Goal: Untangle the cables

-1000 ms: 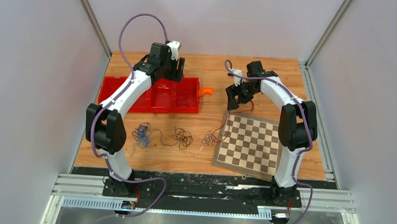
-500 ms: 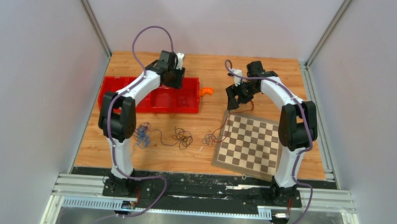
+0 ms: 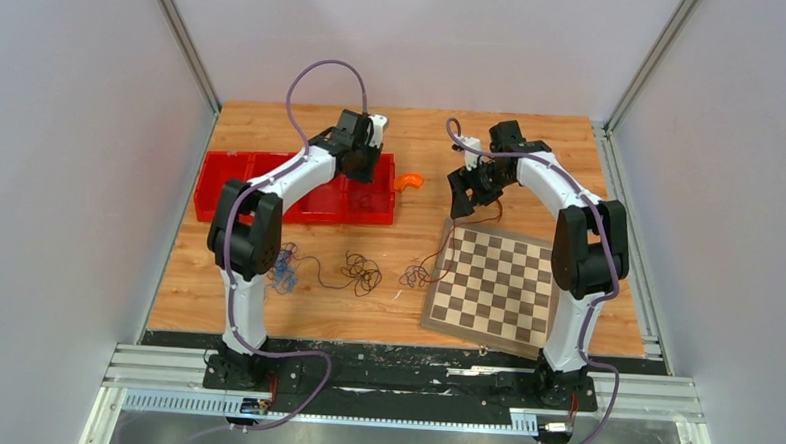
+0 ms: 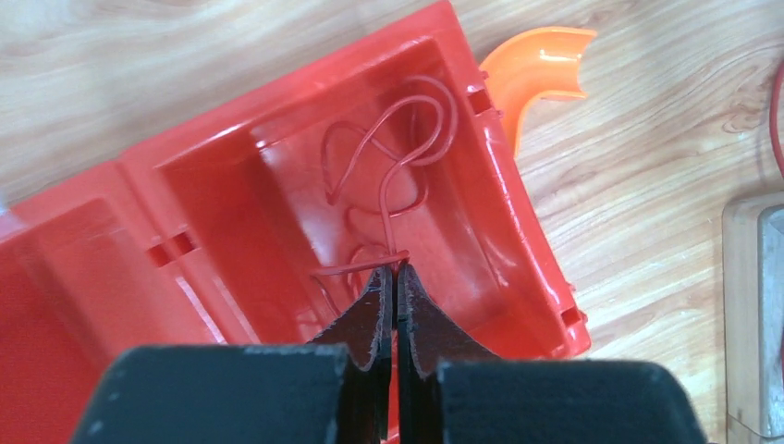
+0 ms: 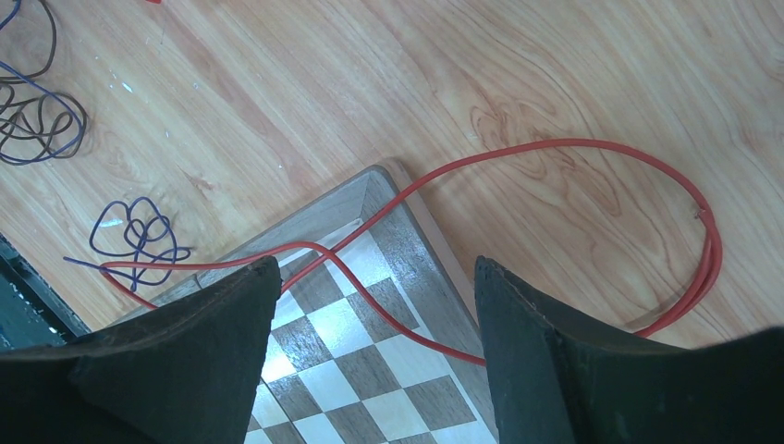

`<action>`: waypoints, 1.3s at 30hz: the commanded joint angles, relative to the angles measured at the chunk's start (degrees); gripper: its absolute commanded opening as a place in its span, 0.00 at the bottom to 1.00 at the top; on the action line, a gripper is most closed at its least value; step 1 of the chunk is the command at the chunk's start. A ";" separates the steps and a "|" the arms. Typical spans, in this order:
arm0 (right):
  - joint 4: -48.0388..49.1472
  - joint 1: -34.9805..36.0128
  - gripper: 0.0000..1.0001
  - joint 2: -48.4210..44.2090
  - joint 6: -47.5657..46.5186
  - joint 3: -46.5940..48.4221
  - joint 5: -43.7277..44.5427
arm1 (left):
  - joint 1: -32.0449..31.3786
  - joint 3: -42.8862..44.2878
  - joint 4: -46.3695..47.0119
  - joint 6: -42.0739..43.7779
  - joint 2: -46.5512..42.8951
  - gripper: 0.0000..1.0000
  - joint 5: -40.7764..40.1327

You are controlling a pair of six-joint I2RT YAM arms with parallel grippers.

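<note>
One red cable (image 4: pixel 382 194) in red tray (image 4: pixel 213 222) compartment, left pincer (image 4: pixel 396 270) pinching it

Top view: tray (image 3: pixel 220 189) sits upper left on the table (image 3: pixel 573 140), with the curved piece (image 3: pixel 407 182) just right of it. Chessboard (image 3: pixel 491 286) lower right, tilted. Three cable clumps (image 3: pixel 362 271) lie in a row mid-frame, left of the chessboard. A single cable (image 4: pixel 388 157) lies in the tray's rightmost compartment. A long cable (image 5: pixel 555 166) crosses the chessboard's corner.
</note>
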 commanded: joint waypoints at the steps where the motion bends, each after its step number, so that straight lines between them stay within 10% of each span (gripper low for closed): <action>1: 0.64 -0.15 0.75 0.16 0.64 0.51 -1.22 | -0.30 0.63 1.12 -2.20 3.51 0.00 -0.46; 10: -0.53 -0.22 0.75 -0.69 -1.42 -0.15 -1.08 | -0.15 3.44 -1.03 -3.63 7.78 0.00 3.24; 16: -1.42 -0.22 0.74 -1.97 -1.97 0.07 -2.34 | -0.09 5.47 -0.89 -3.11 -1.53 0.43 8.48; 24: -2.86 -0.22 0.74 -4.65 -2.75 0.83 -2.15 | -0.13 8.31 -5.36 0.09 -11.26 0.73 8.59; 34: -3.47 -0.26 0.69 -8.26 5.58 -4.37 -4.04 | -2.36 -20.11 8.27 6.46 -28.87 0.72 36.74; 39: -1.69 -0.29 0.63 -6.88 10.40 -6.28 -4.80 | -8.87 -28.14 12.82 7.61 -28.47 0.70 37.42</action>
